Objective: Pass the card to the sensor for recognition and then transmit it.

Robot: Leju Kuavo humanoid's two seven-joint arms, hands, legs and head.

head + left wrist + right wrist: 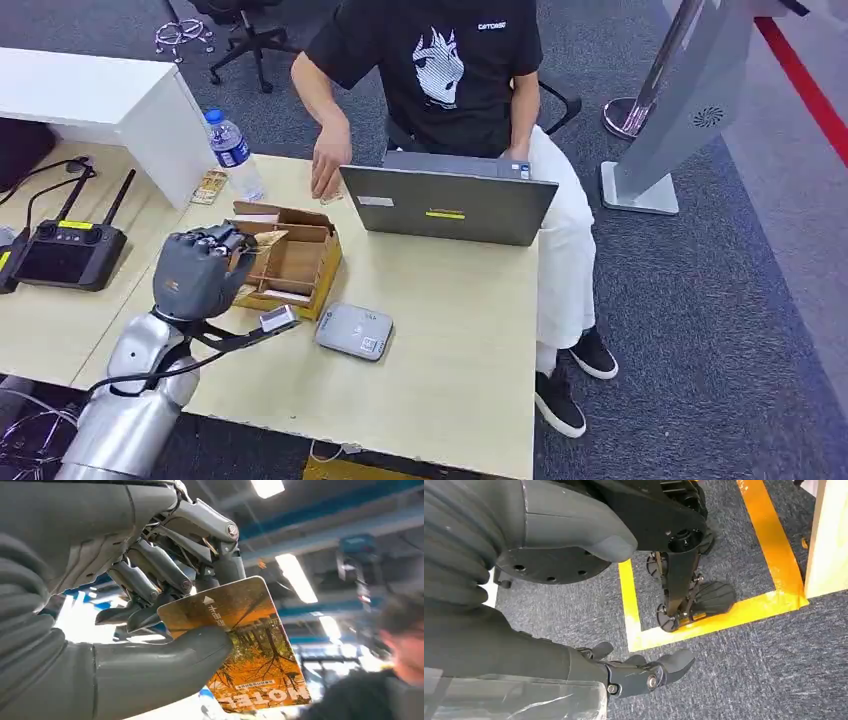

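My left hand [200,270] is raised above the wooden card box [296,268] on the table [450,330]. It pinches an orange hotel card [245,645] between thumb and fingers [150,580]; the card's edge [268,240] pokes out past the hand over the box. The grey flat card sensor [354,331] lies on the table just to the right of the box, below and right of the hand. My right hand [634,672] hangs down over the carpet, its fingers loosely bent and holding nothing.
A person in a black shirt [440,70] sits behind a grey laptop [450,203], one hand [328,165] on the table near the box. A water bottle [233,152] stands at the back left. A remote controller [70,245] lies on the left desk.
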